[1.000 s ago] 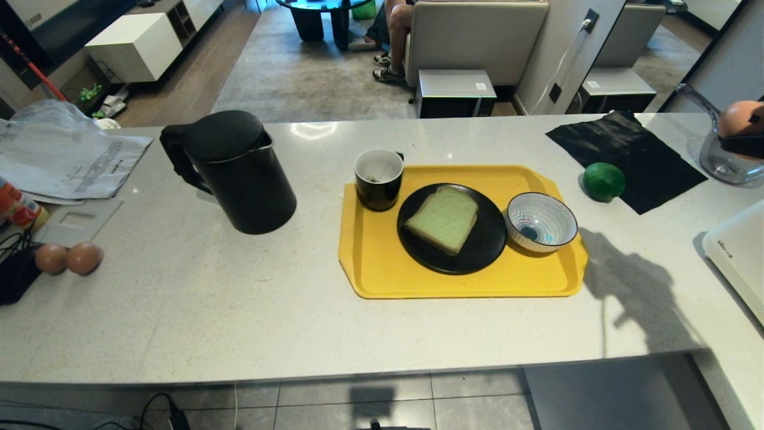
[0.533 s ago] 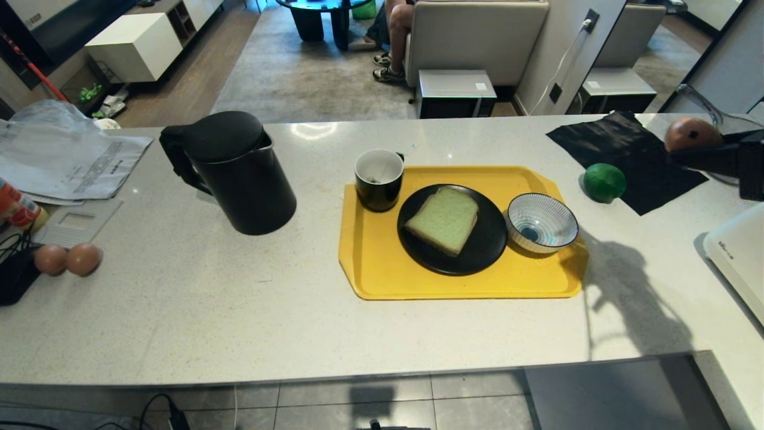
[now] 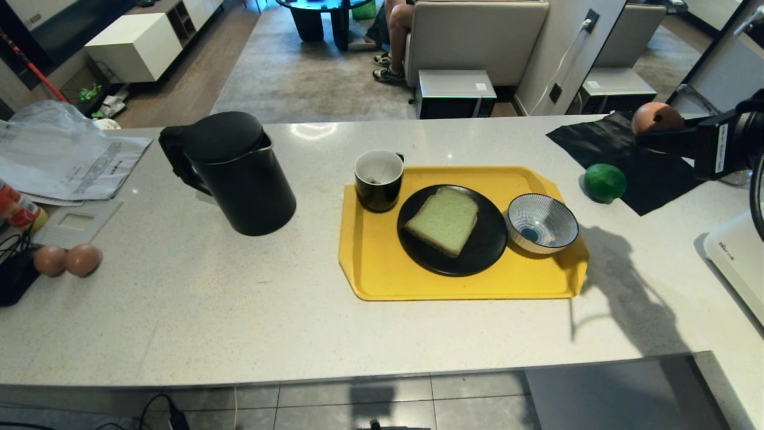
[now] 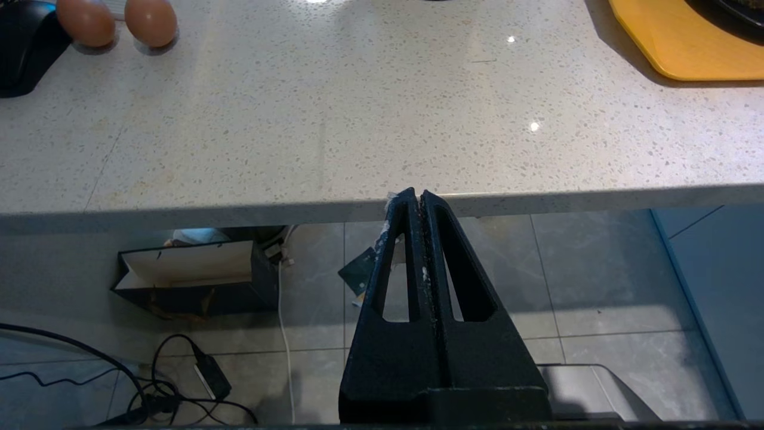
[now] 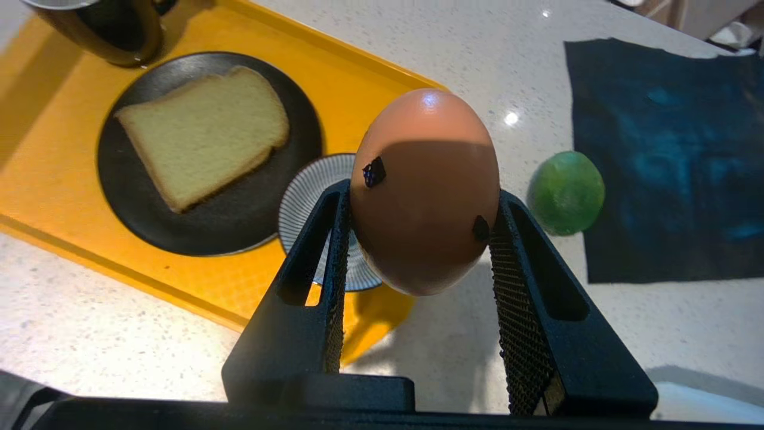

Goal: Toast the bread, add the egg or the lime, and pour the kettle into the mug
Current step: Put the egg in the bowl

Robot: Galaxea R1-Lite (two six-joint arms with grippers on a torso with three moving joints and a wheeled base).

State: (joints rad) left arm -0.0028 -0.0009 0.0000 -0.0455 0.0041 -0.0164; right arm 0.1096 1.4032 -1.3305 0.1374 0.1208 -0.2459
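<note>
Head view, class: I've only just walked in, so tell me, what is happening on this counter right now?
The right gripper holds the egg between its jaws, in the air off the right end of the yellow tray, near the lime. The bread lies on a black plate on the tray, between the mug and a striped bowl. The kettle stands untouched. The left gripper hangs shut below the counter edge.
</note>
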